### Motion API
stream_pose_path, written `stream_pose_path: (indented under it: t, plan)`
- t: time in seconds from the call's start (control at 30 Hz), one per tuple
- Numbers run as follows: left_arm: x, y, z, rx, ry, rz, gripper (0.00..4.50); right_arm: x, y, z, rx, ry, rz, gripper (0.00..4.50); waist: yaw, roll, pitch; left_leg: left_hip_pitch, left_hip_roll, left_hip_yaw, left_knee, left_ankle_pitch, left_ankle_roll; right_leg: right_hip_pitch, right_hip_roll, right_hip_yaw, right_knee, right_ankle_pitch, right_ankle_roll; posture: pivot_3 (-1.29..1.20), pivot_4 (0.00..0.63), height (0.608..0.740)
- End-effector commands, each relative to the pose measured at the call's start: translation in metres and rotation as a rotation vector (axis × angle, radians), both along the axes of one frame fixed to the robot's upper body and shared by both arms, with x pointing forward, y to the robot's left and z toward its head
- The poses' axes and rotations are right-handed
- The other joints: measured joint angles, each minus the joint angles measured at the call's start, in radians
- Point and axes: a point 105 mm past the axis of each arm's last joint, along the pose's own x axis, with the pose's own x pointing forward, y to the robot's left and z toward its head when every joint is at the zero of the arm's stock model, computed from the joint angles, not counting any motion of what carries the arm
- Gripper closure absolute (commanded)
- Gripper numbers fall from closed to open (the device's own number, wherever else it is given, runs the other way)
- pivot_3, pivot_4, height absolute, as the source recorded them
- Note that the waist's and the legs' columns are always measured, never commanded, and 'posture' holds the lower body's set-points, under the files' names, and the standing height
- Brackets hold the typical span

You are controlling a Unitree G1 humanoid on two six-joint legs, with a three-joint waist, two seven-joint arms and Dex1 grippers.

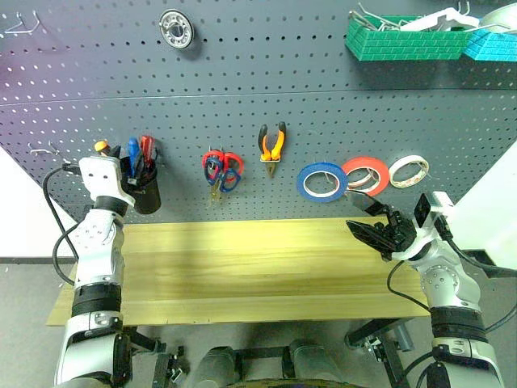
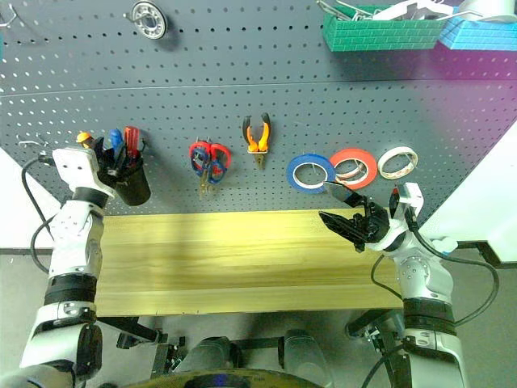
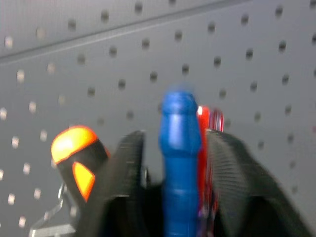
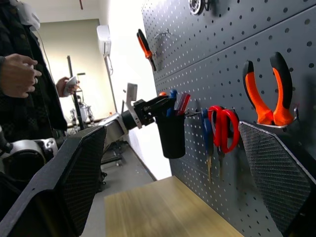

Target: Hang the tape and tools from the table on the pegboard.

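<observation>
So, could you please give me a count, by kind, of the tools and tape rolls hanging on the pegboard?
Tape rolls: 3 (blue, red, cream-white)
Screwdrivers in the black cup: 3 (orange, blue, red)
Scissors: 2 pairs
Pliers: 2
Total: 10

Head pair: 2 eyes side by side, looked forward and down at the pegboard [image 1: 258, 97] and the table [image 1: 242, 271] from above and a little way back.
Shared by head pair: same board, tabletop and both arms, shifted slightly sideways between the 2.
Left wrist: set very close to the board, faced along the left gripper [image 3: 175, 163] at the blue-handled screwdriver [image 3: 178, 163].
Right wrist: looked sideways along the board past the pliers [image 4: 269, 91] toward the black cup [image 4: 170, 134].
Shared by wrist and head views: cup, blue handle, pliers.
</observation>
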Motion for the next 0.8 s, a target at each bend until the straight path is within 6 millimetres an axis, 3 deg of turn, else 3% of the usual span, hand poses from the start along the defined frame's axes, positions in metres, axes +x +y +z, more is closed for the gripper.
stream_pose_path:
  t: [0.03, 0.1, 0.13, 0.37, 0.57, 0.8]
  plan:
    - [-0.003, 0.001, 0.024, 0.010, -0.085, 0.004, 0.87, 0.002, -0.001, 0.010, -0.005, -0.046, 0.001, 0.00, 0.000, 0.000, 0.000, 0.000, 0.000, 0.000, 0.000, 0.000, 0.000, 0.000, 0.000, 0.000, 0.000, 0.000, 0.000, -0.09, 0.000, 0.730]
    - [-0.004, 0.001, 0.026, 0.003, -0.093, 0.000, 0.20, 0.002, -0.002, 0.009, -0.005, -0.046, 0.001, 0.00, -0.001, 0.000, 0.000, 0.000, 0.000, 0.000, 0.000, 0.000, 0.000, 0.000, 0.000, 0.000, 0.000, 0.000, 0.000, -0.09, 0.000, 0.730]
    - [-0.004, 0.000, 0.028, 0.002, -0.101, -0.003, 0.08, 0.001, -0.002, 0.009, -0.004, -0.046, 0.002, 0.00, -0.002, 0.000, 0.000, 0.000, 0.000, 0.000, 0.000, 0.000, 0.000, 0.000, 0.000, 0.000, 0.000, 0.000, 0.000, -0.09, 0.000, 0.730]
    - [-0.009, -0.008, 0.048, 0.014, -0.160, -0.026, 0.08, 0.000, -0.003, 0.009, 0.003, -0.041, 0.003, 0.00, 0.000, 0.000, 0.000, 0.000, 0.000, 0.000, 0.000, 0.000, 0.000, 0.000, 0.000, 0.000, 0.000, 0.000, 0.000, -0.09, 0.000, 0.730]
    - [-0.017, -0.028, 0.068, 0.034, -0.214, -0.091, 0.08, 0.000, -0.004, 0.008, 0.012, -0.038, -0.003, 0.00, 0.000, 0.000, 0.000, 0.000, 0.000, 0.000, 0.000, 0.000, 0.000, 0.000, 0.000, 0.000, 0.000, 0.000, 0.000, -0.09, 0.000, 0.730]
    - [-0.025, -0.056, 0.066, 0.052, -0.185, -0.163, 0.08, -0.004, -0.004, 0.002, 0.026, -0.026, -0.059, 0.00, 0.001, 0.000, 0.000, 0.000, 0.000, 0.000, 0.000, 0.000, 0.000, 0.000, 0.000, 0.000, 0.000, 0.000, 0.000, -0.08, 0.000, 0.730]
